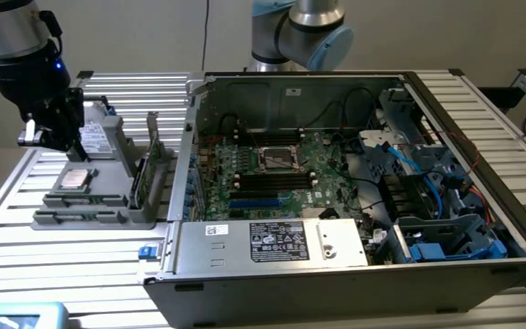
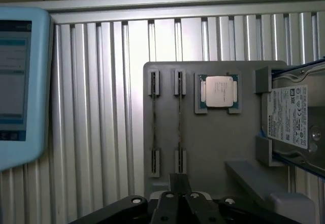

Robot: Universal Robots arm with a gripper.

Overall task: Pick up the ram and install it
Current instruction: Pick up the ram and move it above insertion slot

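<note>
My end effector is pinched together with nothing between its fingers, hanging above the gray tray. In the exterior view that tray sits on the slatted surface at nine o'clock of the open computer case, and the end effector is at about ten o'clock of the tray.

The ram is in the tray, not in the case. One ram stick stands on its long edge in end holders, in line with my fingertips. The other ram stick stands just beside it, parallel and apart.

I judge a stick to be light and stiff, but thin and fragile: a twist or a hard squeeze could crack it or harm its chips. Its faces are probably smooth, so a slack pinch may slip. I would take it across the two flat faces near mid-length, where the span between the holders is free, keeping off the lower contact edge.

I count two ram sticks, one processor chip, one hard drive, one tray, one computer case with one motherboard, and one blue-framed screen.
</note>
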